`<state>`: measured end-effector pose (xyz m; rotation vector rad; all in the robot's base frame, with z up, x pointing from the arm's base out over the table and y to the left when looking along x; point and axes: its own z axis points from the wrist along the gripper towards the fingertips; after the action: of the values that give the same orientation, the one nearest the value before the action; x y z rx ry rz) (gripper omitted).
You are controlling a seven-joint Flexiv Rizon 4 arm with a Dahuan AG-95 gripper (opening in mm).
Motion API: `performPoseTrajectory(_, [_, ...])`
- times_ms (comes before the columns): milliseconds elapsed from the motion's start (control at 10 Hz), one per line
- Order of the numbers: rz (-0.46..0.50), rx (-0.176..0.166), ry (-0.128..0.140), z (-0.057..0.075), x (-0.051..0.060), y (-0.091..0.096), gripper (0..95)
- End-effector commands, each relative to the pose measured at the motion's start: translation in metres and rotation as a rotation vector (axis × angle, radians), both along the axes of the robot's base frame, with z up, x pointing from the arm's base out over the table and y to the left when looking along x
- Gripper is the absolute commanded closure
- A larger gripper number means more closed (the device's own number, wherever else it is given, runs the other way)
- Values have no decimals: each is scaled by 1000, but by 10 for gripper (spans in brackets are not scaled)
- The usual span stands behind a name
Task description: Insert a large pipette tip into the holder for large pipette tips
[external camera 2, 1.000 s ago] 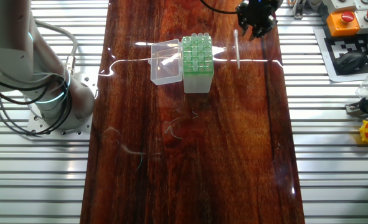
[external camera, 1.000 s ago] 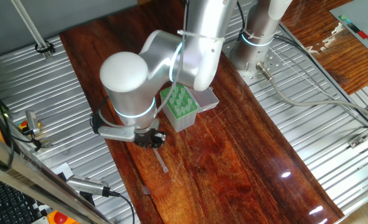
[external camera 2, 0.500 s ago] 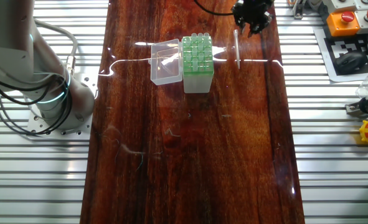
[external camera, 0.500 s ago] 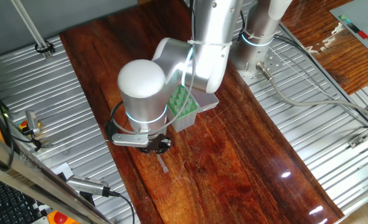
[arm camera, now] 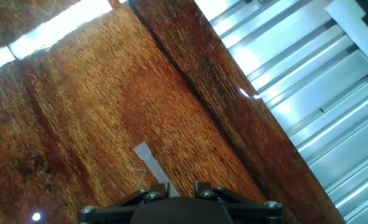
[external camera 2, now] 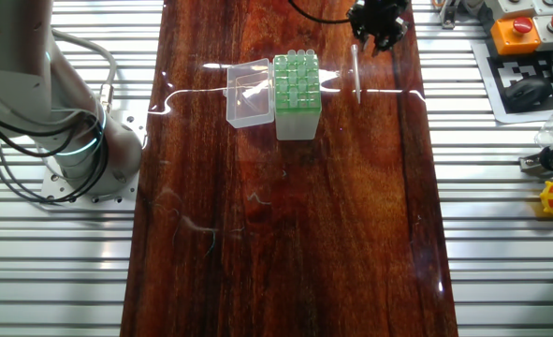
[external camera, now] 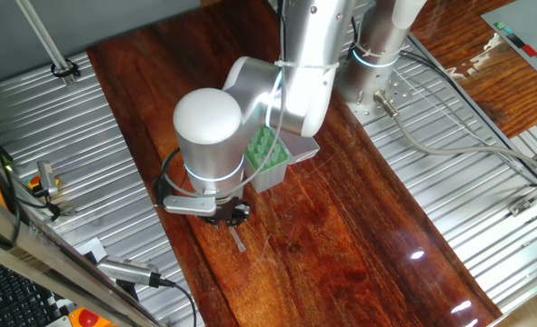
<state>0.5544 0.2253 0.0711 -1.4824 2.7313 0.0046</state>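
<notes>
The step in hand was the pickup: the large pipette tip [external camera 2: 356,73] lay flat on the table [external camera 2: 285,234], one end between the fingers [external camera 2: 377,21], whose grip could not be told. Next they needed to clench on it, lift, and carry it to the holder [external camera 2: 295,82] beside them.

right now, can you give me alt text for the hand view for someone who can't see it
A clear large pipette tip lies flat on a reddish-brown wooden table, its near end running between the gripper fingers at the bottom edge. Ribbed metal decking fills the upper right, beyond the table's edge.
</notes>
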Motion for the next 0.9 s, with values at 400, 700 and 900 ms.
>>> performPoseTrajectory(400, [206, 8, -19, -18, 1, 5, 760])
performPoseTrajectory(700, [271, 32, -31, -37, 0, 4, 570])
performPoseTrajectory(900, [310, 31, -29, -42, -2, 8, 570])
